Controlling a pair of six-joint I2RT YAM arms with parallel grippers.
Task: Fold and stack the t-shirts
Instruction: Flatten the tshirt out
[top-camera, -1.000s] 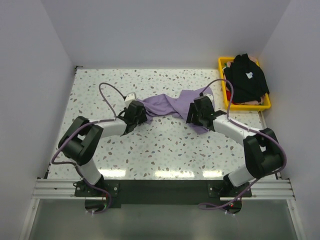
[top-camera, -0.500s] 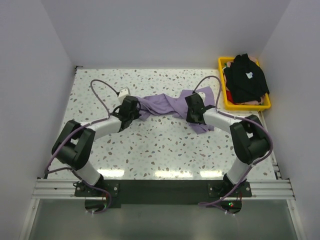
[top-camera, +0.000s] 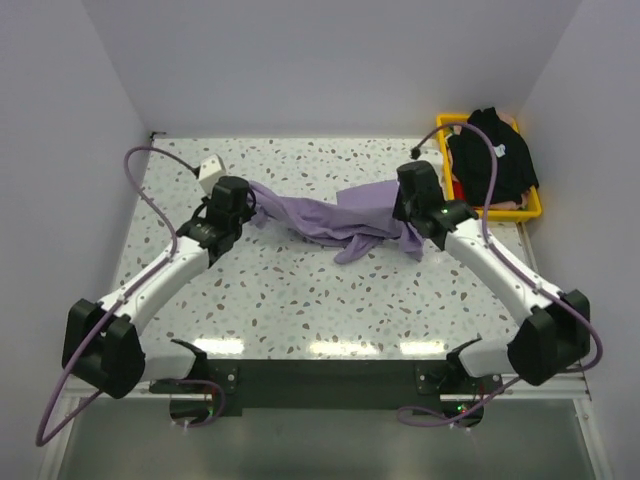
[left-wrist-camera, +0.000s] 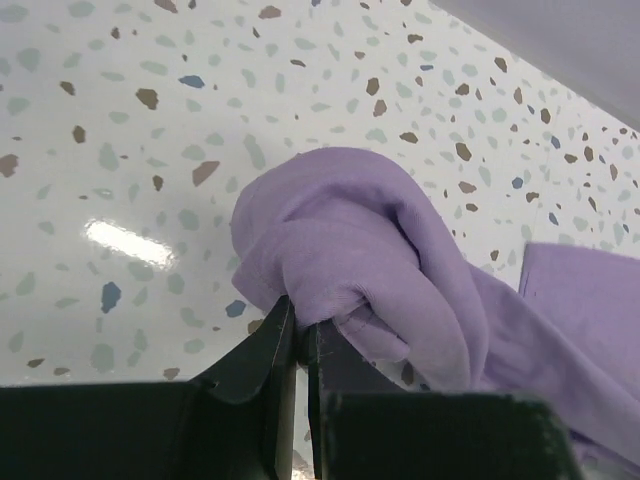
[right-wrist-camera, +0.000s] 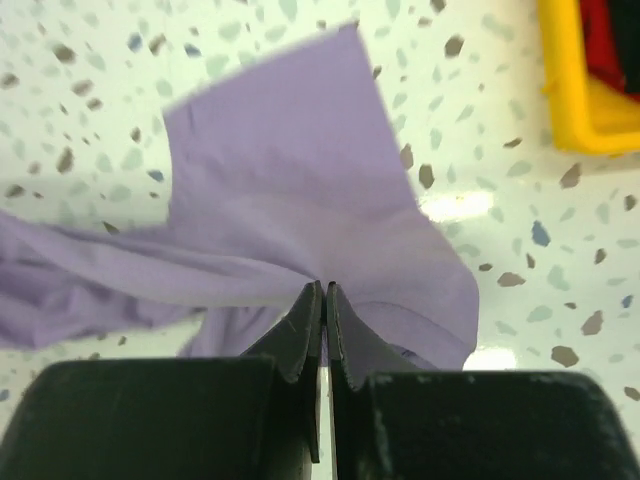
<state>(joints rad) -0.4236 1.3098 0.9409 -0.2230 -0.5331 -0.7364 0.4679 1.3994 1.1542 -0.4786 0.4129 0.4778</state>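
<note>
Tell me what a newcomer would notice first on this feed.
The purple shirt strung across the middle of the table, pinched at each end by the left gripper and right gripper. Next, the yellow basket at the far right corner, with a black shirt heaped in it.

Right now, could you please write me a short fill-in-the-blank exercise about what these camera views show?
1. The jaws of the left gripper and the right gripper are shut on a t-shirt coloured ____.
2. The black t-shirt rests in a basket coloured ____.
3. Seen from above, that basket stands on the table at its far ____ corner.
Missing words: purple; yellow; right.
</note>
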